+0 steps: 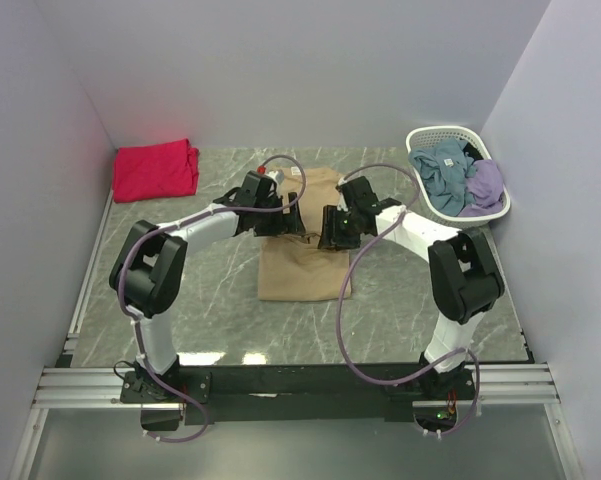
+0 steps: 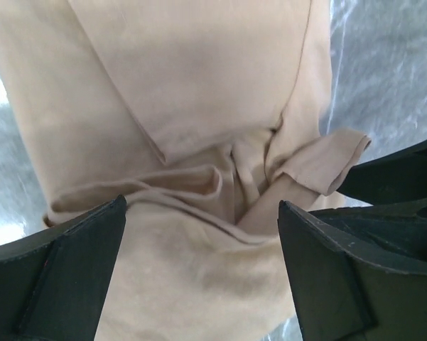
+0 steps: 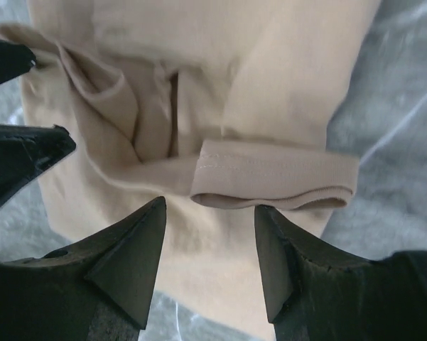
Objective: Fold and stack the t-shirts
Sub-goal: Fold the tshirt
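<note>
left gripper point(image 2: 200, 207): fingers standing wide apart, clamping nothing, hovering low over the tan t-shirt point(image 1: 305, 275)
under left gripper: bunched cloth folds point(image 2: 220, 188) sitting in the gap between the fingers
right gripper point(image 3: 209, 206): fingers also standing apart, pinching nothing
ahead of right gripper: folded sleeve hem point(image 3: 270, 181) lying just beyond the fingertips, stitching showing
gripper pair: facing each other close together over the far half of the tan shirt, each one's black fingers showing in the other's wrist view
tan t-shirt: lying mid-table point(image 1: 210, 290), folded into a narrow strip running near to far, rumpled where the grippers are meeting
red-pink t-shirt point(image 1: 155, 170): lying folded in the far left corner, well apart from the tan one
basket point(image 1: 425, 133): sitting at the far right by the wall, holding blue and purple clothes point(image 1: 460, 180)
</note>
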Motion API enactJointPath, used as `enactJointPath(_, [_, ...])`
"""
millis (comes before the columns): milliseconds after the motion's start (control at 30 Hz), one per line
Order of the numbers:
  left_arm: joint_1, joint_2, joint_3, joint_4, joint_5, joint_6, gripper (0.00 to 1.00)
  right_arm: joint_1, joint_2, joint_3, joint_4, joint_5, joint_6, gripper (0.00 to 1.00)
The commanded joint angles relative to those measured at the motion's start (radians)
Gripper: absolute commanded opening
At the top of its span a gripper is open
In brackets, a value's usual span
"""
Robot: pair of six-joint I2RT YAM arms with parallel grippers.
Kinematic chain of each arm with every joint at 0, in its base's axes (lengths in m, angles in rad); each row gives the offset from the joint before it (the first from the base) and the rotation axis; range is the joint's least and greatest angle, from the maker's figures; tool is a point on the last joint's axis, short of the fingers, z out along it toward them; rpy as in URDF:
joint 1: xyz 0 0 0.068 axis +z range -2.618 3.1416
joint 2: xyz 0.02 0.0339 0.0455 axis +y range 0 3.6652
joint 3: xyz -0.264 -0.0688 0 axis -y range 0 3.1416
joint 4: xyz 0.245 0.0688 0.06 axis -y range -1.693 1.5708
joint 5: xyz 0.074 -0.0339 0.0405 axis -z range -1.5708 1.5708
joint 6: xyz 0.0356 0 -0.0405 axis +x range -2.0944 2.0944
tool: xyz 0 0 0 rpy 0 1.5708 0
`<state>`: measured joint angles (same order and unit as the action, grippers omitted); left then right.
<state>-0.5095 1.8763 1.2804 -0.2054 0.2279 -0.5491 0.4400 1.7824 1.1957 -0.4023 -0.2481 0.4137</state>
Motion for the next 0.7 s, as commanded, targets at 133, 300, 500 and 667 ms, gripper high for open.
enactJointPath(133, [0.022,0.05,0.094,0.004,-0.085,0.046,0.93,-0.043,0.101,0.169,-0.006,0.07,-0.056,0.6])
enactJointPath(300, [0.034,0.055,0.108,0.011,-0.154,0.083,0.94,-0.084,0.13,0.214,0.01,0.104,-0.058,0.6])
enactJointPath(500, [0.049,-0.035,0.067,0.067,-0.154,0.089,0.94,-0.126,0.054,0.239,0.025,0.044,-0.065,0.61])
enactJointPath(667, [0.048,-0.101,0.08,0.031,-0.047,0.098,0.94,-0.119,-0.012,0.206,-0.02,-0.069,-0.066,0.61])
